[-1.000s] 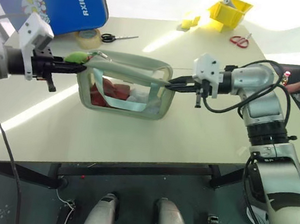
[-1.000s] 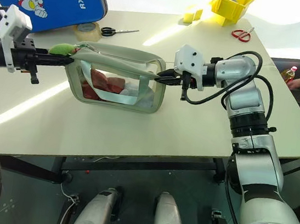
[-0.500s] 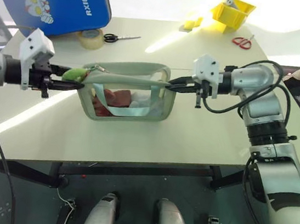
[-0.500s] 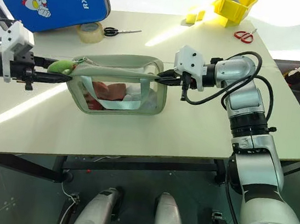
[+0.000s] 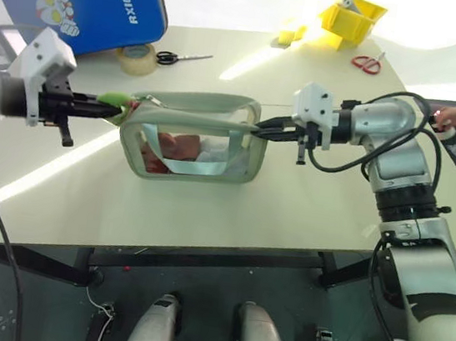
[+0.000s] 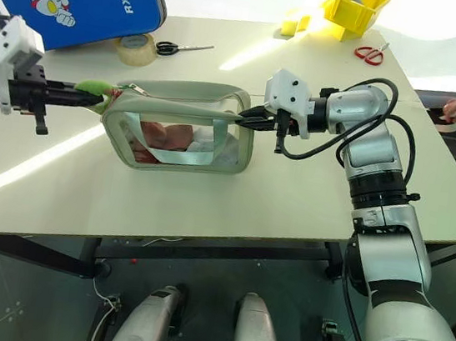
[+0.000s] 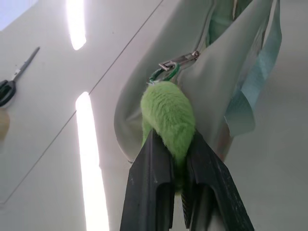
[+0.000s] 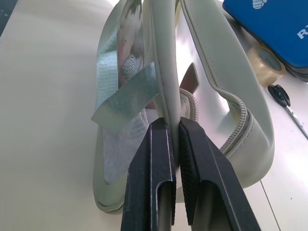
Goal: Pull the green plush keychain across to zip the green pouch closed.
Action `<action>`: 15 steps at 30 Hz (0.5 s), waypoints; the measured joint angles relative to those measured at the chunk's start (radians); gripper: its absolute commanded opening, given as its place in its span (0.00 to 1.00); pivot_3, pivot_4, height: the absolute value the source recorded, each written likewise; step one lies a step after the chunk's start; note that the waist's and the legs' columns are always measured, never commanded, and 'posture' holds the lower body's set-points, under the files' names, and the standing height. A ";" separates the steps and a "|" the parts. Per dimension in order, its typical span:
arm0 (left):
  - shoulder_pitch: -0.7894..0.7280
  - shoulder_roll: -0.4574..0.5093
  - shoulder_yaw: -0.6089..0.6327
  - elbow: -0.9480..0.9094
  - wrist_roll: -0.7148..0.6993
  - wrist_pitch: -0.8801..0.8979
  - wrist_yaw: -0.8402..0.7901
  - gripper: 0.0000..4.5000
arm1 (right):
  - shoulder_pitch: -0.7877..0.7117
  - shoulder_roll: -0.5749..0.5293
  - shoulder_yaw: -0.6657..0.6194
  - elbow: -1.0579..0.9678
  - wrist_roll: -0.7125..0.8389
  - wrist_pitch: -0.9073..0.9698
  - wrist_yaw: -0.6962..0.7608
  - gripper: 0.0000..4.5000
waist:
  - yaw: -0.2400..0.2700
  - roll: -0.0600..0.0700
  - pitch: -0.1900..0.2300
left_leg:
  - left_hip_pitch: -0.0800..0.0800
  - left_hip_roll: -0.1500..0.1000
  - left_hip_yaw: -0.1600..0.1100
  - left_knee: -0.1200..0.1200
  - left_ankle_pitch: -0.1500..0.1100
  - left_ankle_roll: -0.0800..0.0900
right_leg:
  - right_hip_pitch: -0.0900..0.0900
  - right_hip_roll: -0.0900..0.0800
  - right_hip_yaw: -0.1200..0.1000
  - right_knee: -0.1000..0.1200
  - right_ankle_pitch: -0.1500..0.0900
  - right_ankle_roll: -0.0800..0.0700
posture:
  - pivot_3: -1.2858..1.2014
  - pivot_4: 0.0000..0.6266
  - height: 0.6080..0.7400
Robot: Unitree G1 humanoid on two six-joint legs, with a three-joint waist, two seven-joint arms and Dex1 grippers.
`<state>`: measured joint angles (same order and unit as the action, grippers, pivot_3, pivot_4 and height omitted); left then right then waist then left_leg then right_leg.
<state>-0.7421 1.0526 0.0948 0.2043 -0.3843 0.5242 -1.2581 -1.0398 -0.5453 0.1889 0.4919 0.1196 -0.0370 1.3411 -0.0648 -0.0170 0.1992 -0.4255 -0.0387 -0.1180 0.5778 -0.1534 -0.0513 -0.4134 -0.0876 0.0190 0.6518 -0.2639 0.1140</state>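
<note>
Since the earlier frame the green pouch [image 5: 199,136] has shifted a little at its left end, its clear window now facing more forward, and it is stretched between both grippers over the table [image 5: 289,221]. At its far-right end the rim is pinched by the clamped right gripper [image 8: 174,132]. At the opposite end the green plush keychain [image 7: 168,115], clipped to the zipper pull, is squeezed between the closed fingers of the left gripper [image 7: 179,144]. Beyond the left gripper a tape roll [image 5: 134,57] and black scissors [image 5: 175,58] are seen, close together.
</note>
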 measured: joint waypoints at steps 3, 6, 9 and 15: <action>-0.021 0.000 0.001 0.009 -0.003 0.015 -0.002 0.01 | 0.000 0.001 0.000 0.000 0.000 -0.001 0.000 0.00 | -0.002 0.000 0.000 | 0.000 0.000 0.000 0.000 0.000 0.000 | 0.000 0.000 0.000 0.000 0.000 0.000 | 0.52 0.24 1.00; -0.024 -0.003 0.001 0.016 0.002 -0.003 0.002 0.01 | 0.000 0.001 0.000 0.001 -0.001 -0.001 0.000 0.00 | -0.003 0.000 0.000 | 0.000 0.000 0.000 0.000 0.000 0.000 | 0.000 0.000 0.000 0.000 0.000 0.000 | 0.52 0.24 1.00; -0.057 -0.026 0.000 0.028 0.011 -0.032 0.021 0.01 | 0.000 0.001 0.000 0.001 -0.001 -0.003 -0.001 0.00 | 0.000 0.000 0.000 | 0.000 0.000 0.000 0.000 0.000 0.000 | 0.000 0.000 0.000 0.000 0.000 0.000 | 0.52 0.24 1.00; -0.106 -0.119 -0.056 -0.031 0.046 -0.091 0.043 0.01 | 0.000 0.007 0.000 0.003 -0.008 -0.014 -0.008 0.00 | 0.001 0.000 0.000 | 0.000 0.000 0.000 0.000 0.000 0.000 | 0.000 0.000 0.000 0.000 0.000 0.000 | 0.52 0.24 1.00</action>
<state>-0.8481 0.9339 0.0391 0.1730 -0.3385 0.4333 -1.2151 -1.0398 -0.5379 0.1889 0.4945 0.1113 -0.0514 1.3334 -0.0638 -0.0171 0.1992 -0.4255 -0.0389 -0.1180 0.5782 -0.1533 -0.0513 -0.4132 -0.0876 0.0190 0.6522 -0.2638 0.1142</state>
